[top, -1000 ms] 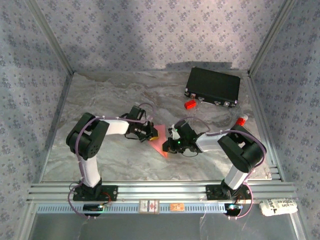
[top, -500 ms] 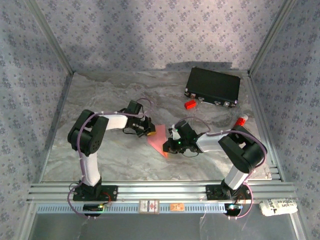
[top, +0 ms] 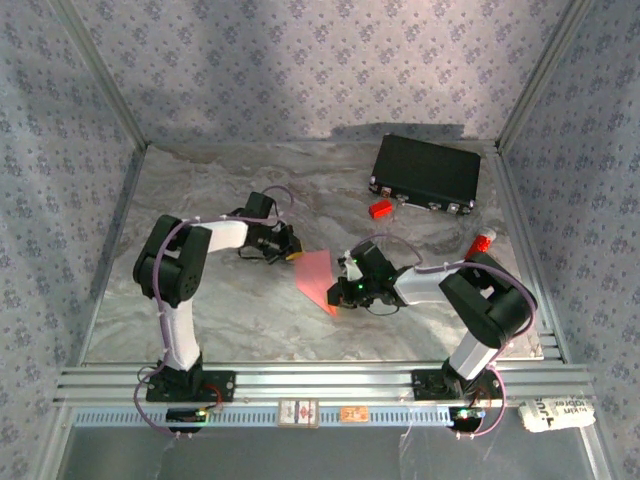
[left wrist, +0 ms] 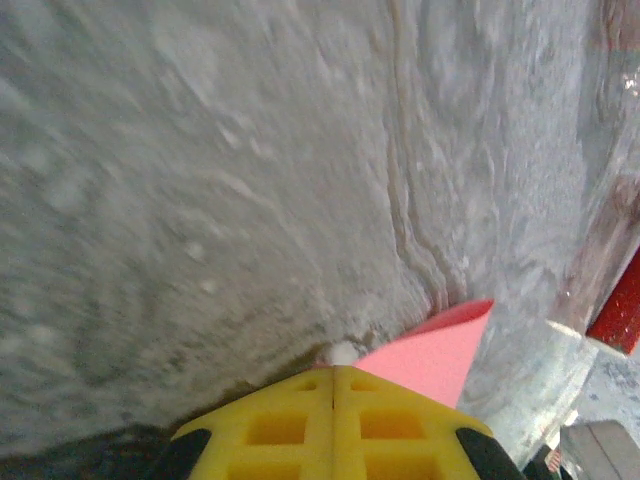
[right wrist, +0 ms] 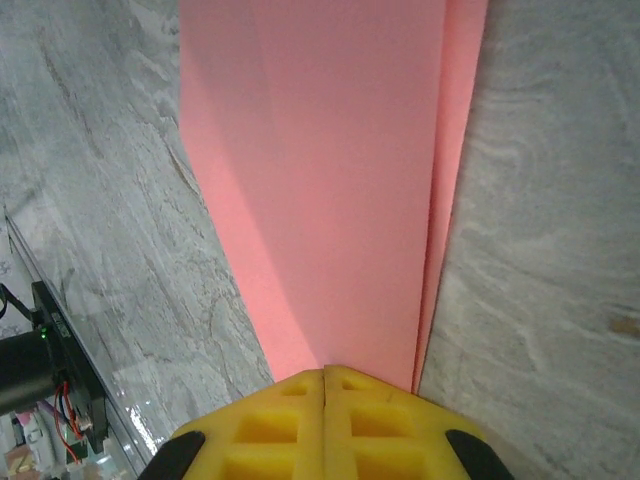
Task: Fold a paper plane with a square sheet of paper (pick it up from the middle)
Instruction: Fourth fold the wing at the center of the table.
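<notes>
While both hands sit low over the desk (top: 200,190), the square sheet of paper (top: 318,280) lies flat between them, just ahead of the right hand (top: 343,287) and just off the tips of the left hand (top: 283,248).

The right hand is clenched, its yellow pads pressed together. In its wrist view the right hand (right wrist: 325,375) has its tips at the near edge of the square sheet of paper (right wrist: 320,180), which runs straight away from them. Whether a layer is caught between the pads or the tips only press down on it, I cannot tell.

The left hand (left wrist: 333,372) is clenched too, with nothing between its pads. One corner of the square sheet of paper (left wrist: 432,352) pokes out just ahead and to the right of its tips, seemingly apart from them.

As for progress, some folding appears to be done. From the right hand, a crease runs lengthwise away from the tips, with a narrow paler strip showing beyond the upper layer on the right. From above, the shape is no plain square and narrows toward the near end. It is not yet a slim pointed dart. By my judgement the nose folds, the centre crease and the wings are left.

Far beyond the right hand rest a black case (top: 427,172), a small red block (top: 379,209) and a red-and-white tube (top: 484,240).
</notes>
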Controlling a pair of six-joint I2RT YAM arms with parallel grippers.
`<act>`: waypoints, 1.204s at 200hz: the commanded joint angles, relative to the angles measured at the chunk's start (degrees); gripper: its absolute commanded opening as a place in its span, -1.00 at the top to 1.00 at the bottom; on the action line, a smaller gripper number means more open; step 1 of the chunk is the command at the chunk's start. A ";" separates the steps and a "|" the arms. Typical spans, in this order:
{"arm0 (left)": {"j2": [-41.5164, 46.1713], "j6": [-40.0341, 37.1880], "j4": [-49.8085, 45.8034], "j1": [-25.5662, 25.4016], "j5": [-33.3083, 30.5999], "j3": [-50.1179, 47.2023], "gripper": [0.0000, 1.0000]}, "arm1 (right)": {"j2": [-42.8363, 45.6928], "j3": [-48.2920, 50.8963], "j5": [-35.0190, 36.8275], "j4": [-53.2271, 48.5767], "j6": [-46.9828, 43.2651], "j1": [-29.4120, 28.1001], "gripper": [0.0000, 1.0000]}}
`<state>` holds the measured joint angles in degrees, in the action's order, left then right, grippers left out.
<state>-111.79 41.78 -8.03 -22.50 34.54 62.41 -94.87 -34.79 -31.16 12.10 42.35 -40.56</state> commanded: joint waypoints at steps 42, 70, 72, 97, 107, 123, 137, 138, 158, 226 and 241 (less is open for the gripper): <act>0.46 -1.48 -2.04 1.85 -3.56 2.54 1.00 | -1.83 0.92 -1.20 -13.85 -3.76 0.72 1.00; 5.81 -0.88 -2.20 1.70 -3.70 0.53 1.00 | -1.46 0.01 -0.67 -14.98 -4.17 1.36 1.00; 6.19 -0.79 -2.13 1.61 -3.59 0.34 1.00 | -1.46 -0.10 -0.62 -15.04 -4.20 1.42 1.00; 11.17 -0.02 0.22 -0.81 -2.35 -3.26 1.00 | -1.52 -0.63 -0.32 -15.45 -4.38 1.95 1.00; 12.55 0.49 1.75 -2.35 -1.35 -5.01 1.00 | -1.54 -0.59 -0.18 -15.48 -4.25 2.11 1.00; 13.42 1.82 4.97 -5.25 0.18 -8.05 1.00 | -1.45 -0.46 -0.31 -15.05 -4.02 2.30 1.00; 13.12 3.47 8.56 -8.06 1.29 -10.43 1.00 | -1.32 -0.44 -0.26 -14.98 -3.94 2.40 1.00; 13.06 3.57 8.82 -8.25 1.35 -10.54 1.00 | -1.35 -0.45 -0.28 -14.95 -3.94 2.40 1.00; 11.09 5.42 12.85 -11.23 2.15 -12.58 1.00 | -1.41 -0.28 -0.31 -14.91 -3.95 2.39 1.00; 4.39 5.07 12.69 -12.19 0.23 -12.72 1.00 | 3.17 0.62 -2.61 -12.14 -0.83 2.71 1.00; 4.43 5.29 12.92 -12.18 -0.43 -13.86 1.00 | 8.14 2.00 -1.27 -10.67 1.59 2.73 1.00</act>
<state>-105.84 47.05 5.02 -34.61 35.97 49.41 -92.31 -35.09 -34.72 3.88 40.45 -38.26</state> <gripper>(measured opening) 0.045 0.052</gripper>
